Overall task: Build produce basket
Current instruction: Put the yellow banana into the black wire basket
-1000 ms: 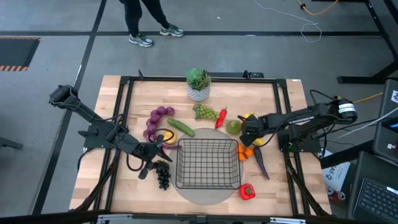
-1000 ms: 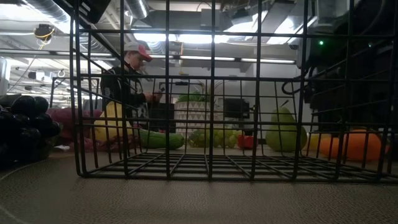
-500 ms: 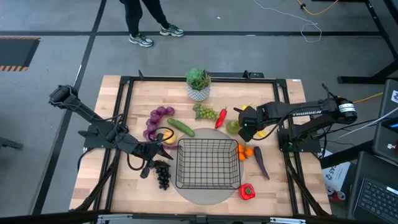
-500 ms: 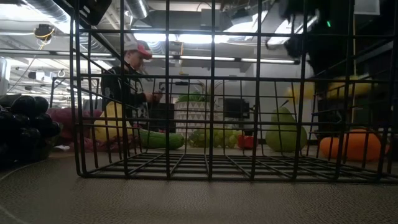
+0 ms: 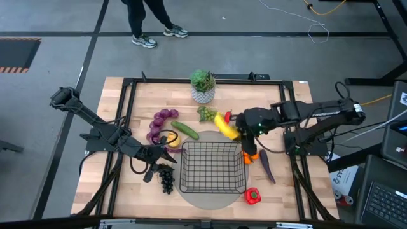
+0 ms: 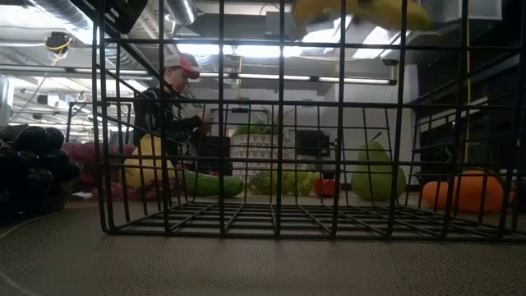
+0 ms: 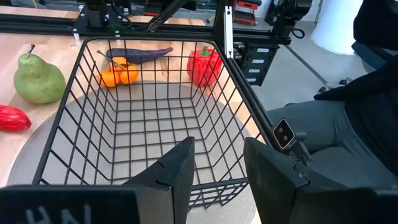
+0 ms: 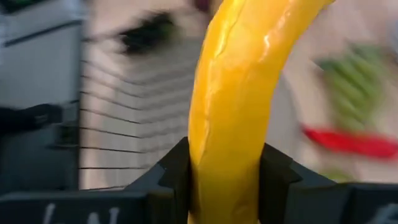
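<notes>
1. The curved yellow toy banana (image 8: pixel 239 93) was clamped mid-length in the right hand (image 5: pixel 243 125), just beyond the square black wire-grid basket (image 5: pixel 213 167); it was judged light, stiff and slippery.
2. The left hand (image 7: pixel 214 165), beside the basket, was parted and empty.
3. The banana's ends were cut off.

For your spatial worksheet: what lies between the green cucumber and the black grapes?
In the high view, the left claw lies between green cucumber and black grapes.
</notes>
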